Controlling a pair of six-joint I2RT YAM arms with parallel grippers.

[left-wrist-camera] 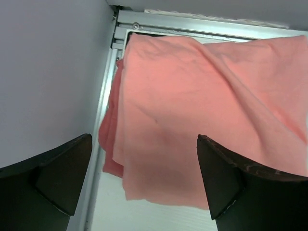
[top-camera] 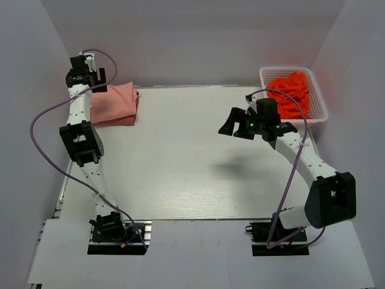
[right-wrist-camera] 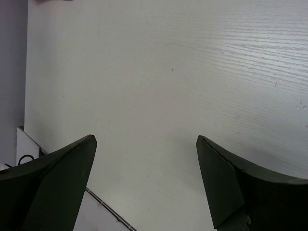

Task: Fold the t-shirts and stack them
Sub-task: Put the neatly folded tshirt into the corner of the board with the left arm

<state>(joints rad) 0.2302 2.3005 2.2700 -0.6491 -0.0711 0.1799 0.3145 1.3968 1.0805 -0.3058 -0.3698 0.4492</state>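
A folded light salmon-pink t-shirt [top-camera: 115, 103] lies at the table's far left corner; it fills the left wrist view [left-wrist-camera: 192, 110]. My left gripper [top-camera: 84, 75] hovers just left of and above it, open and empty, with its fingers [left-wrist-camera: 62, 168] spread wide. A bright orange-red t-shirt [top-camera: 292, 91] lies crumpled in a white basket [top-camera: 319, 105] at the far right. My right gripper [top-camera: 236, 124] is open and empty, raised over the bare table [right-wrist-camera: 159, 77] left of the basket.
White walls close in the table on the left, back and right. An aluminium frame rail [left-wrist-camera: 192, 26] runs along the far table edge behind the pink shirt. Purple cables loop off both arms.
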